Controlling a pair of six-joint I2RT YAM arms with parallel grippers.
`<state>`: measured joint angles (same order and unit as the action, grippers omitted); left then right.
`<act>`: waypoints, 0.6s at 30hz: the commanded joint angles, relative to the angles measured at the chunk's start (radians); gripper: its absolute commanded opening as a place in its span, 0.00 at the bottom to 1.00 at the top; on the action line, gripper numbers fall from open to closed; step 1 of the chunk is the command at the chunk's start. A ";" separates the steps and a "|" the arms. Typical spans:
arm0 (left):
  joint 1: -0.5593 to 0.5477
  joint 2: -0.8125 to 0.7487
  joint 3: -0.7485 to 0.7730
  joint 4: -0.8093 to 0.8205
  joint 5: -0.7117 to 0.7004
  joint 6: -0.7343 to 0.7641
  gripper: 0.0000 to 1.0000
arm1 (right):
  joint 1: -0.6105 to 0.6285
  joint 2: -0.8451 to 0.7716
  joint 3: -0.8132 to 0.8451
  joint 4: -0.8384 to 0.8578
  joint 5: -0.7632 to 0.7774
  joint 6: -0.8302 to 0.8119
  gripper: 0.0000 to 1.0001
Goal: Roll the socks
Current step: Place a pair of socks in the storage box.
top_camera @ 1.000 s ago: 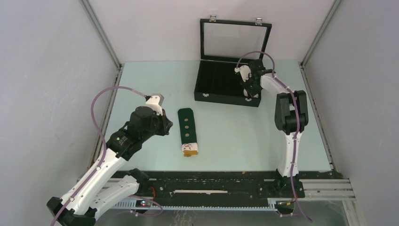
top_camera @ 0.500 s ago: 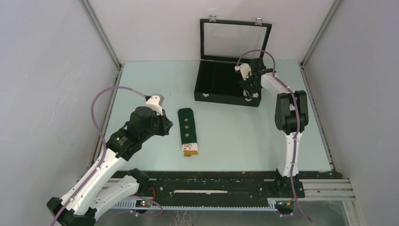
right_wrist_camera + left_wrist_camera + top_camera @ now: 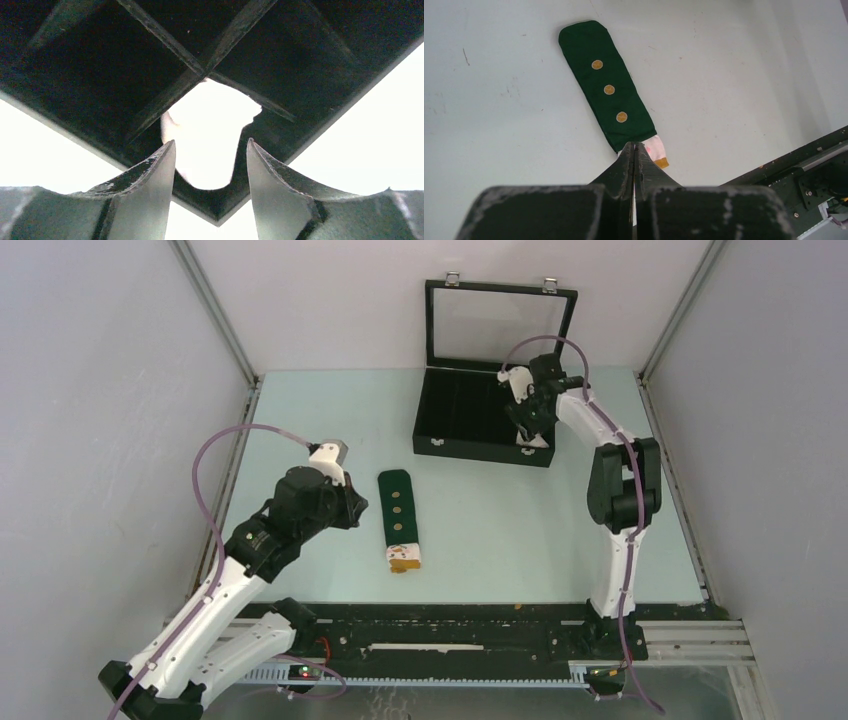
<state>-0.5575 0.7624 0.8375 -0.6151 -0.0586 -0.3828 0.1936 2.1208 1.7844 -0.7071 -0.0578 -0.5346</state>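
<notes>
Nearest on the desk (image 3: 500, 530), the left hand (image 3: 634, 149) hovers with its two fingers pressed together, holding nothing. Its tips hang over the white-and-orange end of the one dark green sock (image 3: 606, 90). That sock lies flat and straight, with three tan dots in a row along it and its green end pointing away from the arms.

Well apart, at the far side, stands one black case (image 3: 465, 425) with its windowed lid (image 3: 500, 325) upright. The right hand (image 3: 210, 142) is over its near right corner, fingers spread, gripping nothing. Between and beyond them one white sock (image 3: 207, 120) lies bunched in a compartment among the dividers, washed out by glare.
</notes>
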 commanded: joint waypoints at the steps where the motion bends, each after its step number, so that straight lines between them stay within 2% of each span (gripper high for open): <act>1: 0.008 -0.017 -0.023 0.023 0.018 0.010 0.00 | 0.009 -0.113 0.051 -0.034 -0.011 0.029 0.60; 4: 0.008 -0.020 -0.023 0.023 0.019 0.010 0.00 | 0.007 -0.133 0.022 -0.011 -0.003 0.041 0.52; 7: 0.009 -0.020 -0.023 0.023 0.019 0.010 0.00 | 0.004 -0.147 -0.014 0.032 0.016 0.056 0.32; 10: 0.008 -0.022 -0.025 0.023 0.019 0.011 0.00 | -0.006 -0.143 -0.033 0.063 0.024 0.071 0.06; 11: 0.009 -0.021 -0.024 0.022 0.018 0.010 0.00 | -0.009 -0.138 -0.035 0.067 0.025 0.076 0.00; 18: 0.009 -0.014 -0.023 0.022 0.014 0.010 0.00 | -0.014 -0.089 -0.024 0.073 -0.011 0.097 0.00</act>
<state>-0.5575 0.7563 0.8375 -0.6151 -0.0483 -0.3828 0.1844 2.0144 1.7515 -0.6640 -0.0544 -0.4667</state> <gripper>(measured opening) 0.004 0.003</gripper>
